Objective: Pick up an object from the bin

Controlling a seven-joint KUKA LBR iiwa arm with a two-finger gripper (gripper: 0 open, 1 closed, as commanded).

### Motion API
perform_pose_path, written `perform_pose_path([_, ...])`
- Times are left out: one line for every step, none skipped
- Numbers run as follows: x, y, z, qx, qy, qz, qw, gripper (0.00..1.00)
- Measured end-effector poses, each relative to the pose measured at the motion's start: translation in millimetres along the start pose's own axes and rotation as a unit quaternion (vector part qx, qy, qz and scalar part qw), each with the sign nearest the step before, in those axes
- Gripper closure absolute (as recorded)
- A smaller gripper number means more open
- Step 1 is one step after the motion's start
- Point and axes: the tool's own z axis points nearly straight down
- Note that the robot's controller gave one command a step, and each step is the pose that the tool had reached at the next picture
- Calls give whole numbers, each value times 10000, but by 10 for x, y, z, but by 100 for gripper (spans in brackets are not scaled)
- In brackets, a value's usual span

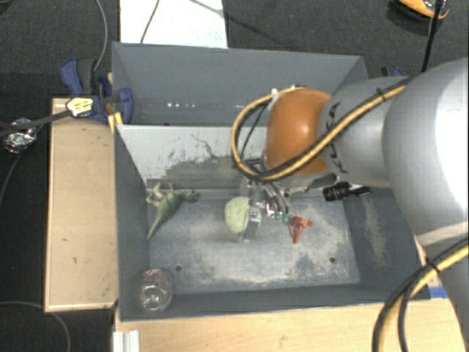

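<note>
My gripper (258, 217) is low over the middle of the bin floor, under the orange cover. A pale green rounded thing (236, 215) lies right against its left side, touching or nearly touching the metal fingers. A small red thing (297, 227) lies on the floor just right of the gripper. The view does not let me tell whether anything is between the fingers.
A green toy dinosaur (165, 202) lies by the bin's left wall at the back. A clear plastic cup or jar (155, 287) rests in the front left corner. The arm and its cables cover the bin's right back part.
</note>
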Motion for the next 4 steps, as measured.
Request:
perform_pose_path([61, 66, 94, -8, -23, -1622, 9867, 100])
perform_pose_path([61, 66, 94, -8, -23, -1618, 9868, 100])
perform_pose_path([25, 123, -1091, -13, -41, -1588, 9873, 100])
perform_pose_path([26, 123, -1089, -13, -38, -1585, 9874, 100])
